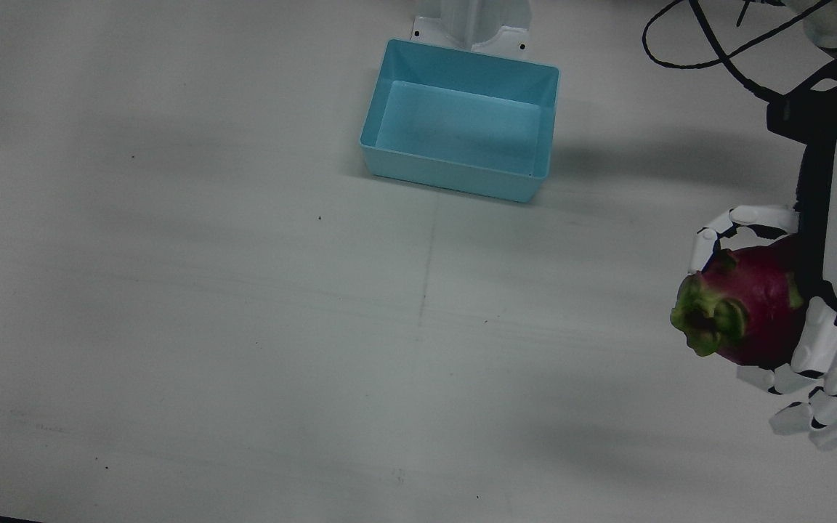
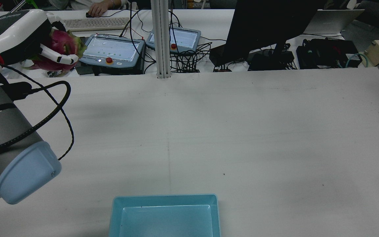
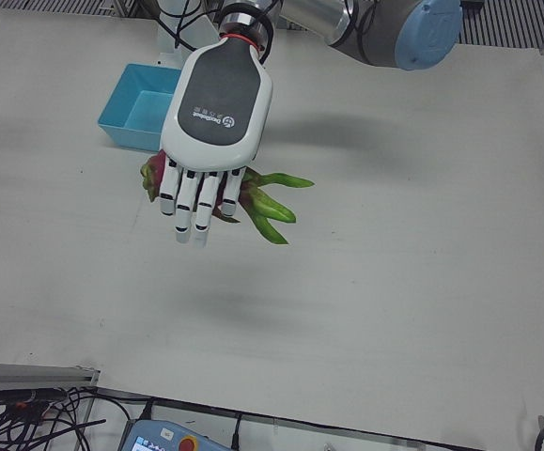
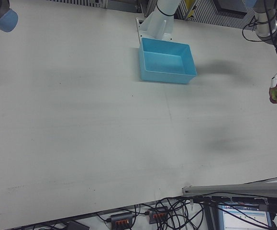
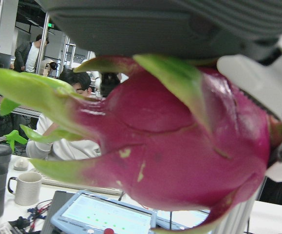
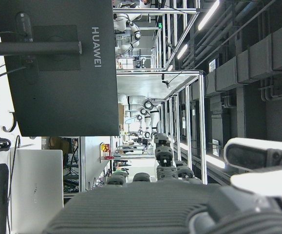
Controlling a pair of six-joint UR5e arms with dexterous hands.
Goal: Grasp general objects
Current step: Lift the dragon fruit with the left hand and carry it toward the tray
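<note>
The left hand (image 3: 213, 132) grasps a dragon fruit (image 1: 742, 309), its fingers (image 3: 196, 202) curled over the top of the fruit while another finger hooks round the side nearest the bin. The fruit hangs under the palm, well clear of the table (image 1: 244, 327); the green leafy tips stick out past the fingertips on the side away from the bin, and the stem end points toward the middle of the table. The blue bin (image 1: 460, 138) sits empty, well apart from the hand, back toward the arm's base.

The right hand (image 6: 257, 161) fills the bottom of its own camera's view, aimed out at the room. It is spread open; no picture shows it holding anything.

The main risk from here seems to be a slip. The fruit is heavy and rounded, and the hold looks like a cage from above rather than a wrap underneath, so a quick swing or a tilt of the wrist could let it roll out and drop to the table. The soft leaf tips give no real purchase, and any finger resting on one could slide off. If the bin is the goal, a release too high or off-centre could bounce the fruit off the rim.
</note>
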